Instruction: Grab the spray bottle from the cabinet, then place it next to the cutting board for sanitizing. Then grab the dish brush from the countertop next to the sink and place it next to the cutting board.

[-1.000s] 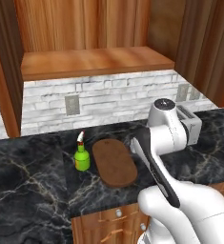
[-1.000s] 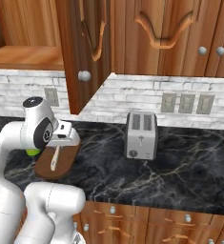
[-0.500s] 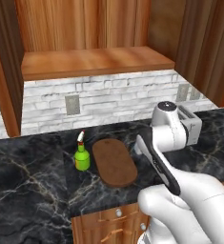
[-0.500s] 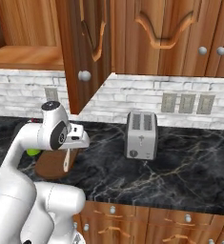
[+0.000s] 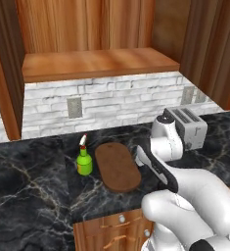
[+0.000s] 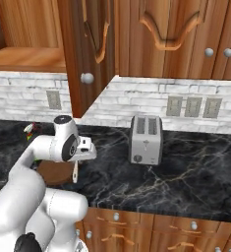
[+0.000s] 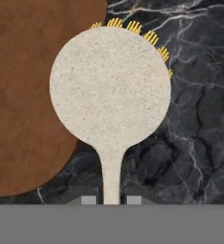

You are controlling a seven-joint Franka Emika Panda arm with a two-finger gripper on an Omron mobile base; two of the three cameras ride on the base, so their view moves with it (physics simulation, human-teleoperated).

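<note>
Showing the closing stage: spray bottle point(image 5: 84, 162) already stands on the countertop point(image 5: 33, 196) just beside the cutting board point(image 5: 117, 166); gripper point(image 7: 111, 200), fingers pinched on the handle, carries the dish brush point(image 7: 110, 88) over the board's edge, unreleased.

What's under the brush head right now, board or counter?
Both: beneath the round pale dish brush head, the dark brown wooden cutting board lies left and black marble countertop right. Directly below is covered.

Even, bright render; soft shadows; slight blur
</note>
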